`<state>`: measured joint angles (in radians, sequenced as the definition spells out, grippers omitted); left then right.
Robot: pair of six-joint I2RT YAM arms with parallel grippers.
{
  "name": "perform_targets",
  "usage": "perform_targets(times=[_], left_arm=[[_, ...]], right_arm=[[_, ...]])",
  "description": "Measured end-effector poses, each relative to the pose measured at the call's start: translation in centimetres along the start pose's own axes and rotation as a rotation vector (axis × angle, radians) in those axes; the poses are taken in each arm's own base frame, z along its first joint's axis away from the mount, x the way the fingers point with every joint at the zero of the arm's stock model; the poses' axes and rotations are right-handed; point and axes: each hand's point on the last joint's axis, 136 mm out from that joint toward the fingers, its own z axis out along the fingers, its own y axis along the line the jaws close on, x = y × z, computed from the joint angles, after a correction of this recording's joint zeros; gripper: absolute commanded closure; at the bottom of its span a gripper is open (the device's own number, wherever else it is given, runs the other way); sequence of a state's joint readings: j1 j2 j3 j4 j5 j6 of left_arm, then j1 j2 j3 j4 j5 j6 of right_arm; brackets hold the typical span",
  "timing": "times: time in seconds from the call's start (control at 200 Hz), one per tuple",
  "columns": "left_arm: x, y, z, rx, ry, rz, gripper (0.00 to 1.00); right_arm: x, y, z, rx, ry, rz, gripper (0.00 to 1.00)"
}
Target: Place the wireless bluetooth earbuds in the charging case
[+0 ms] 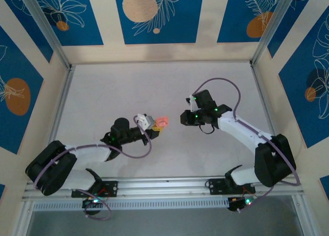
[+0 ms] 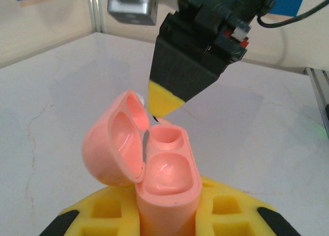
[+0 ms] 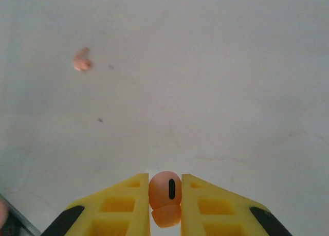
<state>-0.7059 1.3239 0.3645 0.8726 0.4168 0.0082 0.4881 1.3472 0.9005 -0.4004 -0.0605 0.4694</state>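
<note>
Now left gripper (image 1: 153, 127) clamped on charging case (image 2: 165, 180), lid open, above table (image 1: 103, 92) middle; right gripper (image 3: 165, 200) pinches one earbud (image 3: 165, 189); other earbud (image 3: 81, 61) lies loose on table, well apart.

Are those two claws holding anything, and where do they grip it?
The left gripper clamps the open charging case by its lower body; right gripper pinches one earbud by its sides.

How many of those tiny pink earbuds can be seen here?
2: one earbud is pinched in the right gripper; a second earbud lies loose on the table.
</note>
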Motion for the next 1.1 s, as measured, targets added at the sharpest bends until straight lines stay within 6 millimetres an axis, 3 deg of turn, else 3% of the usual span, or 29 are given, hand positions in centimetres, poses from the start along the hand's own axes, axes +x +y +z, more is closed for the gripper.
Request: perform_targets(times=[0.25,0.595,1.1], left_arm=[[-0.9,0.4,0.3,-0.034,-0.063,0.028,0.83],[0.3,0.6,0.9,-0.042,-0.097,0.008,0.83],[-1.4,0.9,0.3,-0.083,-0.184,0.026,0.82]], right_arm=[[-1.5,2.8,-2.5,-0.139,-0.156,-0.053,0.82],[-1.6,4.9,-3.9,-0.273,-0.268,-0.084,0.82],[-3.3,9.4,-6.8,-0.464,-0.382,-0.176,0.82]])
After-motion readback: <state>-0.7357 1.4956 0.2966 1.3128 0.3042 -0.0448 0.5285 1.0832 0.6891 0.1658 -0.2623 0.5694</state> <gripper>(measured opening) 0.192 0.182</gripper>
